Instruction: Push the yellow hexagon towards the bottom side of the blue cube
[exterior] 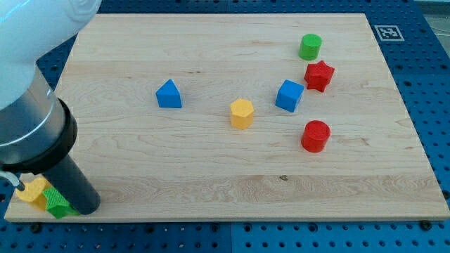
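The yellow hexagon (241, 113) stands near the middle of the wooden board (211, 176). The blue cube (289, 95) is a short way to its upper right, with a gap between them. My rod comes down at the view's bottom left corner, and my tip (86, 209) rests at the board's bottom left corner, far from both blocks. The tip is right next to a green block (56, 204) and a yellow block (32, 190), both partly hidden by the arm.
A blue triangular block (169, 94) lies left of the hexagon. A red cylinder (315, 135) sits below right of the cube, a red star (318, 75) above right of it, and a green cylinder (310, 46) near the top.
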{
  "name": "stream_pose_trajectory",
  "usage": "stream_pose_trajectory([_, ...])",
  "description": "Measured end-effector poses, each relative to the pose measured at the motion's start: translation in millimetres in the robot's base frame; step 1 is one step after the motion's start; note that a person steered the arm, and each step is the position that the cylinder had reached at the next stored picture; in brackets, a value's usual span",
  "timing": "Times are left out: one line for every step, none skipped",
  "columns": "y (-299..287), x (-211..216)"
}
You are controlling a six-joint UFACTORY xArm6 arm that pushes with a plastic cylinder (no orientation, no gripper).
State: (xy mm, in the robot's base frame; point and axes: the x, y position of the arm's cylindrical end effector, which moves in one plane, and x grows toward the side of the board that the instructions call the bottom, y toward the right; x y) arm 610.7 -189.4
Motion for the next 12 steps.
stream_pose_trajectory([0,0])
stream_pose_trajectory([12,2])
stream_pose_trajectory([54,3])
stream_pose_trajectory([93,-12])
stream_pose_trajectory([114,-48])
stream_pose_trajectory([120,-71])
stream_pose_trajectory([120,-87])
stream_pose_trajectory([120,-94])
stream_pose_trajectory([120,-95])
stream_pose_trajectory([120,-96])
stream_pose_trajectory([120,-99])
stream_pose_trajectory([120,-103])
